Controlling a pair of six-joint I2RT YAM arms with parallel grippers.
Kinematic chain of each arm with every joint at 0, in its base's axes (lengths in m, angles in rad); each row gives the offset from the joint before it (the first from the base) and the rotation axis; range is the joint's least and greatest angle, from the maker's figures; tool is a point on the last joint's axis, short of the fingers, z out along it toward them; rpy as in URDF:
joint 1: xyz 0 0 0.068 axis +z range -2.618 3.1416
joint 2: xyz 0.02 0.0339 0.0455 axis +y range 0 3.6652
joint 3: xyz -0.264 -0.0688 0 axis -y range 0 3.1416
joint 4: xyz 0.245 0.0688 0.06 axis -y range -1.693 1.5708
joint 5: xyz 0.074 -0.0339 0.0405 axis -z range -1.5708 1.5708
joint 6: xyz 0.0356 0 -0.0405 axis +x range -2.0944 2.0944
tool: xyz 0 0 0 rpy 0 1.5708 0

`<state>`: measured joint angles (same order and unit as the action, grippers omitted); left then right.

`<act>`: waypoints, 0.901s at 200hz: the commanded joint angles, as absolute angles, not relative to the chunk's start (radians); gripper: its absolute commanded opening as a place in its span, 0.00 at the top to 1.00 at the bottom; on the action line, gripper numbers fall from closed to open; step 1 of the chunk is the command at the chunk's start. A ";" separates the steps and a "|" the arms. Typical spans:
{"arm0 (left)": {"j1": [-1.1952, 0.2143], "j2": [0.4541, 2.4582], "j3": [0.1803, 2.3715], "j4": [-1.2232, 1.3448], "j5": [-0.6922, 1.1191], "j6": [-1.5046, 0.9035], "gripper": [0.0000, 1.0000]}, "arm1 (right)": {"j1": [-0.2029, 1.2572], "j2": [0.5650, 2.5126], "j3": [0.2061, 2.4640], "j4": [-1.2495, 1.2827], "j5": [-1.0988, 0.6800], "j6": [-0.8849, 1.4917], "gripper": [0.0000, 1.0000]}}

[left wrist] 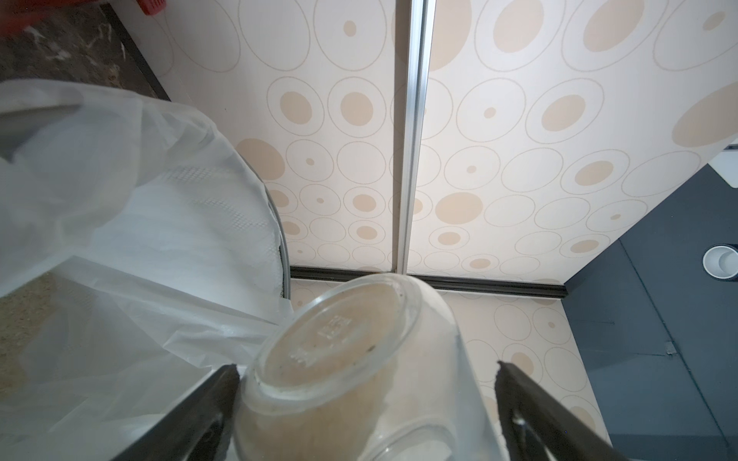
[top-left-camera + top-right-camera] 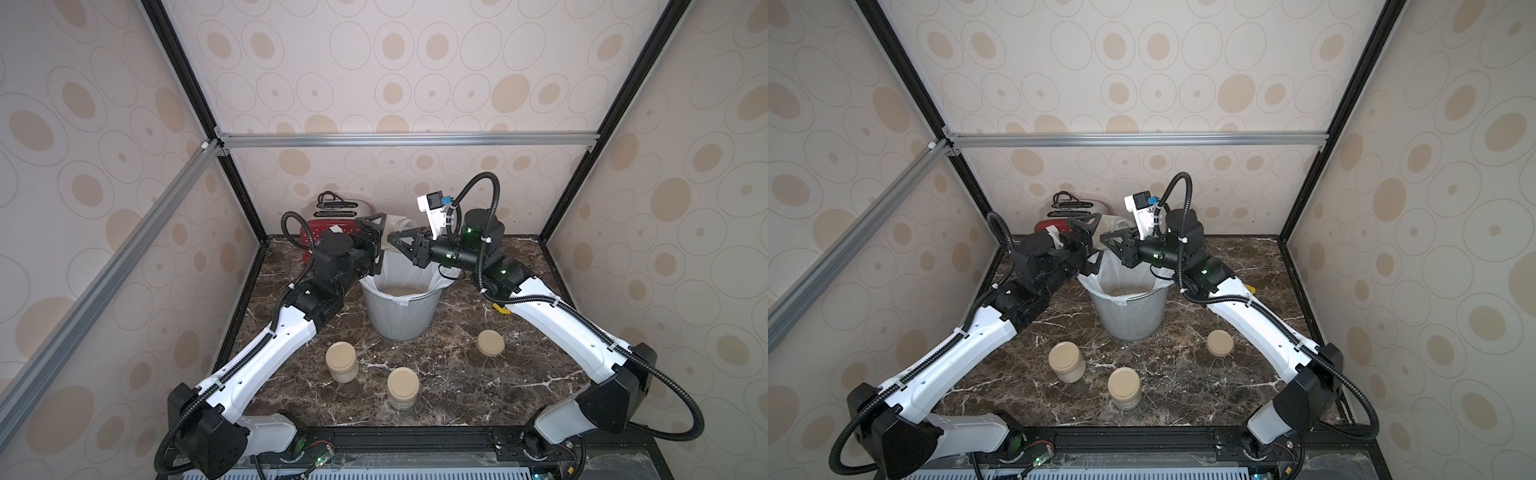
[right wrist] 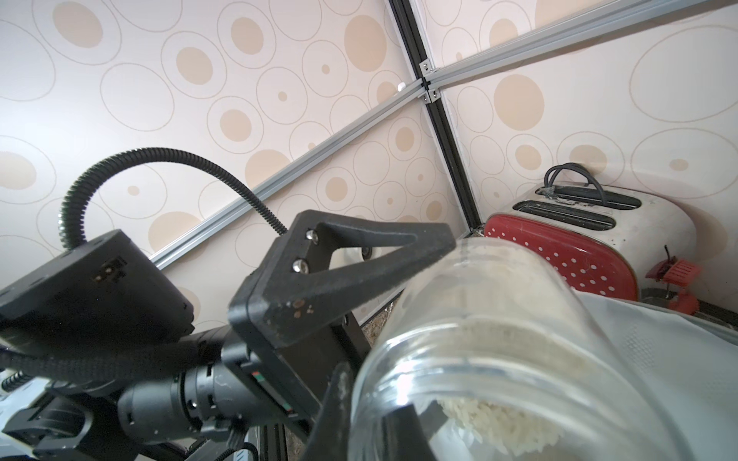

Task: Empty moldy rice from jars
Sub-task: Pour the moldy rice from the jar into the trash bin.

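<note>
My left gripper (image 2: 382, 243) (image 1: 364, 369) is open around an open clear glass jar (image 2: 401, 226) (image 1: 351, 359), which my right gripper holds tilted over the grey mesh bin (image 2: 399, 322). Moldy rice (image 3: 499, 427) still lies inside the jar near its mouth. A layer of rice (image 2: 401, 291) covers the bottom of the bin's white liner. My right gripper (image 2: 390, 237) (image 3: 399, 431) is shut on the jar's rim, with one finger inside and one outside. Two more jars (image 2: 341, 360) (image 2: 402, 388) stand lidded and full on the front of the table.
A loose beige lid (image 2: 490, 343) lies on the marble table to the right of the bin. A red and white toaster (image 2: 328, 224) stands behind the left gripper against the back wall. A small yellow object (image 2: 500, 308) shows under the right arm.
</note>
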<state>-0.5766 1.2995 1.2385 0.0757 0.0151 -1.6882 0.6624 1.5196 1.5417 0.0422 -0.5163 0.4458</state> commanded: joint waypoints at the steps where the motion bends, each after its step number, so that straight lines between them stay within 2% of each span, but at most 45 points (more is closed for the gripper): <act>1: -0.597 1.330 1.274 0.187 0.075 -1.746 0.01 | 0.687 1.485 1.542 0.178 -0.565 0.477 1.00; 180: -0.617 1.407 1.310 0.336 0.121 -1.791 0.02 | 0.692 1.437 1.394 0.294 -0.647 0.571 1.00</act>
<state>-0.5995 1.3808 1.2438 0.2298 0.0921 -1.7813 0.6548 1.4658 1.4002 0.2226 -0.5076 0.5514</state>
